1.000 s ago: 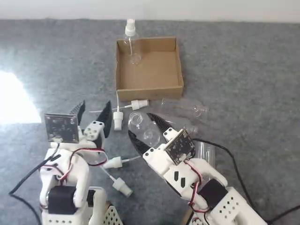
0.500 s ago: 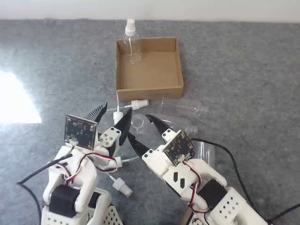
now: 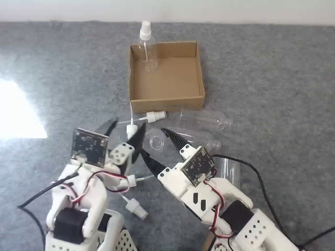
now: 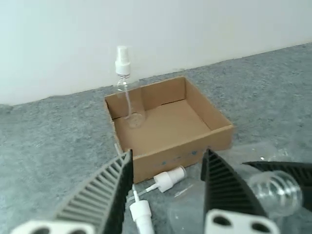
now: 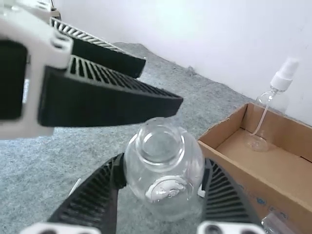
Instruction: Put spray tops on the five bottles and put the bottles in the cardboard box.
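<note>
Bottle (image 5: 163, 168) gripped between right jaws, left jaws spread nearby

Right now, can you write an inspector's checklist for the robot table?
Surface: grey speckled table, with a bright glare patch at one side.
Job's things: cardboard box holds one capped bottle, standing in a corner; spray tops loose in front of it; clear bottles lying nearby.
Clutter: nothing seen.
Claws: left claw open; right claw shut on an open bottle.
Cables: black cable by one arm; red wires on the arms.
Surroundings: white wall.
</note>
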Available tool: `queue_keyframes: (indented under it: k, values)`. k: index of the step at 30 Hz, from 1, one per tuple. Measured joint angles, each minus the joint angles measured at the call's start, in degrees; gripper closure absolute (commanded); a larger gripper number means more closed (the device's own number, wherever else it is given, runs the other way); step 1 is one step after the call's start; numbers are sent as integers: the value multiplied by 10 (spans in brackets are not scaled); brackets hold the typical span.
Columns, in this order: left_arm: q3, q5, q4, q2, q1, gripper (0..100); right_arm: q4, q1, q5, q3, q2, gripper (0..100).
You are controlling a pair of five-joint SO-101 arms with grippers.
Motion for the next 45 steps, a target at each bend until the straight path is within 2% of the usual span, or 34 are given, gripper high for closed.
queue_keyframes:
  k: [8,15,20,26,31,45]
  values:
    - [-48,-1,42,33,-66,783,51,38,0,-12,0,898]
    - [-155,-1,84,236,-104,782,75,75,0,-30,0,898]
    - [-232,-1,148,385,-114,782,75,97,0,-43,0,898]
    - [-261,-1,193,512,-114,782,75,128,0,-50,0,898]
    - [-263,-1,190,592,-118,782,75,127,0,-50,0,898]
    - [-263,2,2,792,-117,786,75,131,0,-50,0,898]
